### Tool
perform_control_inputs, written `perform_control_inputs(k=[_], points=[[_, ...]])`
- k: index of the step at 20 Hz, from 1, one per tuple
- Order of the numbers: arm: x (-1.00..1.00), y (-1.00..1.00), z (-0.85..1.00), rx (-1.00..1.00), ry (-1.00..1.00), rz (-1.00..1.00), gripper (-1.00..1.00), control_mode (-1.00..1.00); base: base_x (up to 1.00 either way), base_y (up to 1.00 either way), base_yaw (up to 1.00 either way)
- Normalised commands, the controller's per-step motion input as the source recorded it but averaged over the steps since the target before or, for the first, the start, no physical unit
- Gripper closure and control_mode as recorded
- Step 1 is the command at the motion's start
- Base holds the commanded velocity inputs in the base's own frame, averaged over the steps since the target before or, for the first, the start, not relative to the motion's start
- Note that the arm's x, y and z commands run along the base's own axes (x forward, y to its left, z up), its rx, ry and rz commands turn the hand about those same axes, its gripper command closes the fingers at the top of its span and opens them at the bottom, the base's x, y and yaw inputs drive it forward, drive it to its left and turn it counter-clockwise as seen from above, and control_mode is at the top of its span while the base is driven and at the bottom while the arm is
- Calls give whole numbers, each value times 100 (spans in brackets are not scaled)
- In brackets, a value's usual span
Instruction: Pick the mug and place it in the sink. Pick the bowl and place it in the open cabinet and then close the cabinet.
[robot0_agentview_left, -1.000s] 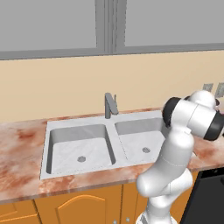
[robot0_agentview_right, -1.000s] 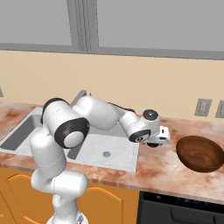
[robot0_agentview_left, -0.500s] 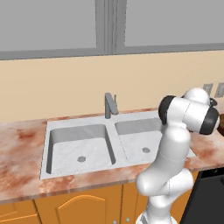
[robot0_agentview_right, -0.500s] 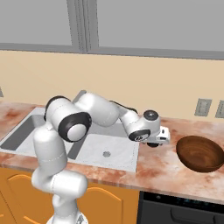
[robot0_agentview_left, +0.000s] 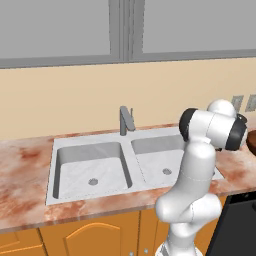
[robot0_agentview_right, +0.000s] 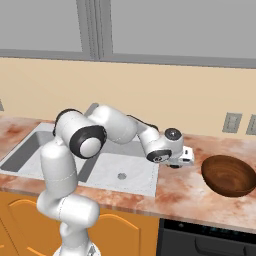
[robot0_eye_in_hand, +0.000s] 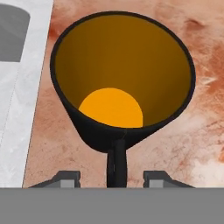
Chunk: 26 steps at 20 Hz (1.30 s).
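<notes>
One mug (robot0_eye_in_hand: 122, 78) upright, mouth up.

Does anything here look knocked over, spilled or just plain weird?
Nothing stands out. The mug stands upright and empty on the counter beside the sink, with the gripper straddling its handle. The bowl sits upright farther along. No spills or damage show.

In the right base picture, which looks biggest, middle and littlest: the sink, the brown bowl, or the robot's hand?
1. The sink looks biggest, even partly hidden behind the arm.
2. The bowl comes next.
3. The gripper looks smallest, clearly smaller than the bowl.
</notes>
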Motion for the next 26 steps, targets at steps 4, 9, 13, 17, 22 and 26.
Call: perform_control_inputs(k=[4, 9, 13, 17, 22, 26], points=[[3, 0, 0, 0, 2, 0, 100, -100, 0, 0, 0], [15, 0, -1, 0, 0, 0, 100, -100, 0, 0, 0], [0, 0, 1, 1, 0, 0, 100, -100, 0, 0, 0], [-2, 1, 13, 7, -1, 2, 100, -100, 0, 0, 0], [-10, 19, 17, 4, 0, 4, 100, -100, 0, 0, 0], [-16, 39, 0, 0, 0, 5, 100, -100, 0, 0, 0]])
